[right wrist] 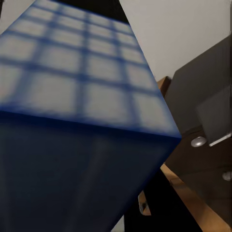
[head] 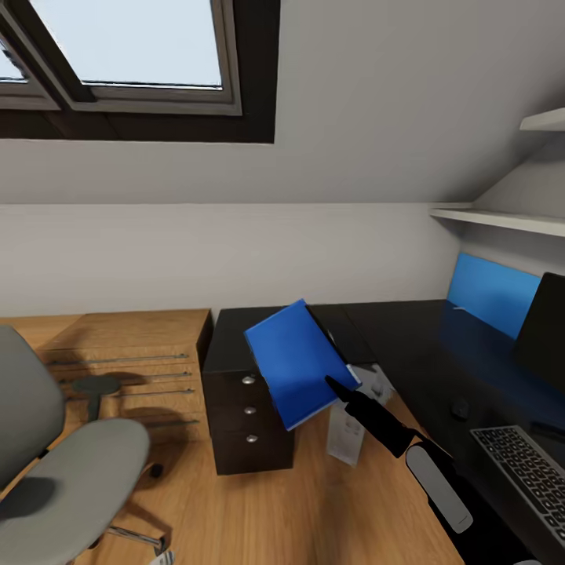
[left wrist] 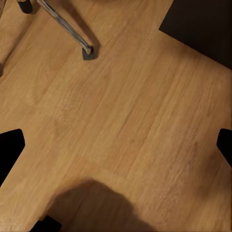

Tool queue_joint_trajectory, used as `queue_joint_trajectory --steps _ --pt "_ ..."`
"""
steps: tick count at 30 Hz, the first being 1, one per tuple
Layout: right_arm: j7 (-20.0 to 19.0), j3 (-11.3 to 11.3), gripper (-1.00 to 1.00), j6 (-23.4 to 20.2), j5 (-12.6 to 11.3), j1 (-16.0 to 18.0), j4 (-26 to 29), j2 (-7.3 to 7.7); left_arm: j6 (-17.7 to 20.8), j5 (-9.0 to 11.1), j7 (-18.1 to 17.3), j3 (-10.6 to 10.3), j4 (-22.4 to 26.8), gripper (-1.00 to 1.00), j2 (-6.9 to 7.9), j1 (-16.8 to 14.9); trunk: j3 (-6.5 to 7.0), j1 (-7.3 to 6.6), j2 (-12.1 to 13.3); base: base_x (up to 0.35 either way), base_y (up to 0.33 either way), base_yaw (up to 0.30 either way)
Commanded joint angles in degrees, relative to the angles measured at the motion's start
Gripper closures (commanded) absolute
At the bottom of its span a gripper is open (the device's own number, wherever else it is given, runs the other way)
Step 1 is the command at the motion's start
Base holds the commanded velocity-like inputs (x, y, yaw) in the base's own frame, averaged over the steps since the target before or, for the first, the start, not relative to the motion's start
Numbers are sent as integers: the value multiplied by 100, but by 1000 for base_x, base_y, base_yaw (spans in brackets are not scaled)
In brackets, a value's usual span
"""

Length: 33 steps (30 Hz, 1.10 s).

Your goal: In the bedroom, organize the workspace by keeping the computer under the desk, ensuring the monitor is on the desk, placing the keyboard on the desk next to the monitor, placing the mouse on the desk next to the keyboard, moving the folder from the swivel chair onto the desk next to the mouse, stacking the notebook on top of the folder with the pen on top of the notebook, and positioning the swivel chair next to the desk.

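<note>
My right gripper (head: 339, 386) is shut on the lower corner of the bright blue folder (head: 300, 362), holding it tilted in the air over the left end of the black desk (head: 408, 345). Seen close in the right wrist view, the folder (right wrist: 82, 121) hides the fingers. A dark grey notebook (head: 348, 331) lies on the desk behind it. Along the desk's right side are the monitor (head: 545, 333), keyboard (head: 522, 471) and mouse (head: 461, 408). The grey swivel chair (head: 59, 463) stands at the left. My left gripper (left wrist: 117, 147) is open above bare floor. I cannot make out the pen.
A black three-drawer unit (head: 249, 420) sits under the desk's left end, with a light wooden chest (head: 125, 353) beside it. A pale case (head: 345, 435), maybe the computer, stands on the floor by the desk. White shelves (head: 502, 220) hang at the right. A chair leg (left wrist: 72, 34) crosses the floor.
</note>
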<state>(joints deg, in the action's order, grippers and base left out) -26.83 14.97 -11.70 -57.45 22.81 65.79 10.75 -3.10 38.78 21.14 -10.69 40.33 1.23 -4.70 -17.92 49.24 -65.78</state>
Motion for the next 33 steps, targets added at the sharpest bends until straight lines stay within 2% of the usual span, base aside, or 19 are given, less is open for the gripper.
queue_joint_trajectory --steps 1,2,3,7,12,25,27,29,30,31,33 --pt "-5 8 100 -33 -60 4 2 3 -32 43 48 -47 -3 -100 9 -5 -7 3 -4 303 -145 -4" --pt "-5 10 100 -30 -59 4 2 -1 -32 -2 48 -47 -14 -100 9 -5 -7 3 -4 306 -150 -3" --pt "1 77 100 -18 -52 4 3 -8 -32 -151 48 -45 -31 -100 4 -5 -7 3 -4 310 -155 -1" --pt "11 238 100 -9 -51 4 4 -11 -36 -248 48 -40 -40 -100 7 -5 -7 3 -4 305 -120 0" --pt "24 300 100 -11 -64 4 24 -18 -46 -272 44 -38 -40 -100 8 -5 -7 3 -4 133 -21 0" --pt "66 316 100 32 -47 4 9 -23 -48 -280 48 -34 -27 -100 11 -5 227 -282 518 6 -1 0" --pt "353 315 100 175 -61 4 26 -137 -46 -282 51 -31 -21 -100 12 -5 263 -326 598 0 0 0" --pt "1046 240 100 413 -70 4 32 -422 -44 -283 55 -30 -19 -100 8 -5 298 -370 678 0 0 0" --pt "1266 207 100 497 -73 4 35 -492 -43 -284 55 -30 -21 -100 7 -5 316 -392 718 0 0 0" --pt "1912 130 100 791 -75 4 50 -647 -42 -288 56 -30 -22 -100 6 -5 334 -414 758 0 0 0" --pt "2386 96 100 1105 -75 4 65 -731 -42 -290 56 -30 -23 -100 7 -5 370 -458 838 0 0 0"
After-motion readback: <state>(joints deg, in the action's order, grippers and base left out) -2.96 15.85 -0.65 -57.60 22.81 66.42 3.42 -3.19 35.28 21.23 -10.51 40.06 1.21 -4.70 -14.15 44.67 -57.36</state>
